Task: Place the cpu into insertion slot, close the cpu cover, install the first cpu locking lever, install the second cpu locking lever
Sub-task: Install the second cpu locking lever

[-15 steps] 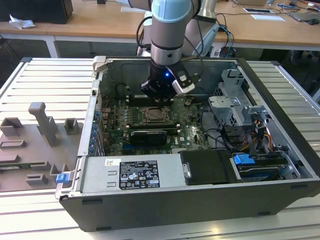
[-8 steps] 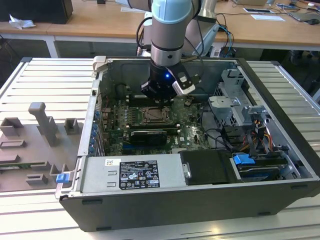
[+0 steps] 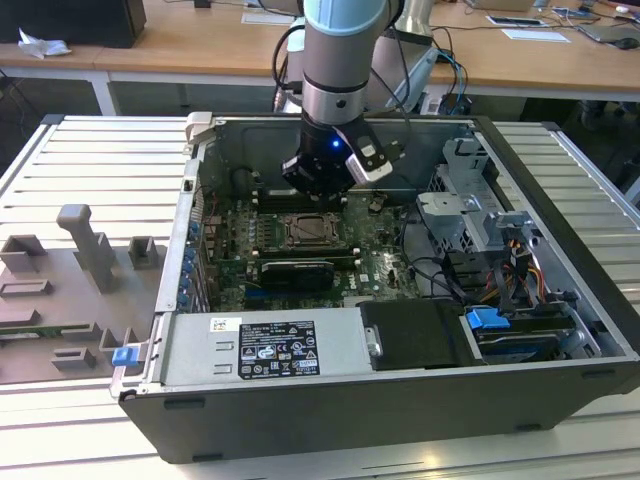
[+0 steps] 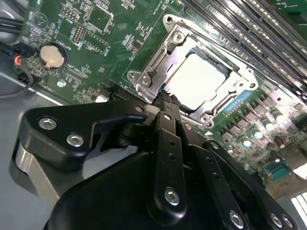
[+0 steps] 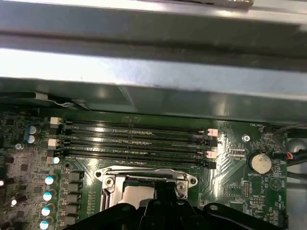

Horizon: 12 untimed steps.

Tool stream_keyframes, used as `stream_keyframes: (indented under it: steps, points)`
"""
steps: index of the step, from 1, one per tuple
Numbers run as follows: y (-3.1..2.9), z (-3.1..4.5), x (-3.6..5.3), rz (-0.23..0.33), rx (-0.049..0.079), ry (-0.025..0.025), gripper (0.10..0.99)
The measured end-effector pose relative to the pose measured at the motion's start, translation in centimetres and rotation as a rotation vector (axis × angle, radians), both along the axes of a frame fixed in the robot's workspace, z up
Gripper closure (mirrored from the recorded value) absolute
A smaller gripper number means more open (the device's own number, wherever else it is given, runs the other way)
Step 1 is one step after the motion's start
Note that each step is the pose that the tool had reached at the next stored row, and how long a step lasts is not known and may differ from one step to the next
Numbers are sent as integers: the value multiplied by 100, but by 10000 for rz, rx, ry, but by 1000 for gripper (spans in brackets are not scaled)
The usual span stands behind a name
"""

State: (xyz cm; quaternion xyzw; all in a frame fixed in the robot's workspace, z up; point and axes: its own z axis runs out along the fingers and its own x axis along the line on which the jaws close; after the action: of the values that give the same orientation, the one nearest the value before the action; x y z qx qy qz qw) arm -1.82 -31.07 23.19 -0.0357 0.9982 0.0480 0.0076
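Arm poised above the socket, chip already seated under its frame.

We saw the black gripper (image 3: pixel 322 178) near the upper middle of the exterior view, hanging over the open computer case (image 3: pixel 560 300); whether its black fingers (image 4: pixel 165 125) were apart or together we could not tell, and nothing showed between them. In the second wrist view, right of centre, the flat silvery-grey square cpu (image 4: pixel 197 81) lay in the metal-rimmed square insertion slot (image 4: pixel 225 103) on the green circuit board (image 4: pixel 110 43), with the thin silvery metal cpu cover (image 4: pixel 165 53) down around it. We judged the risk to be a lever pressed off its catch, springing back or scraping the board beside the long black memory slots (image 5: pixel 134 139). The white label (image 3: pixel 277 350) on the power supply carried print too small to read.
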Motion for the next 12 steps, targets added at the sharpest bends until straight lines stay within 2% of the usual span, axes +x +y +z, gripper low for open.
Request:
stream_keyframes:
  steps: [2,4,8,12]
  points:
    - [0,65,0,0,0,0,980]
    - [-11,81,1,3,2,0,980]
    - [-114,81,-3,0,0,0,980]
    - [-246,78,-3,2,1,0,980]
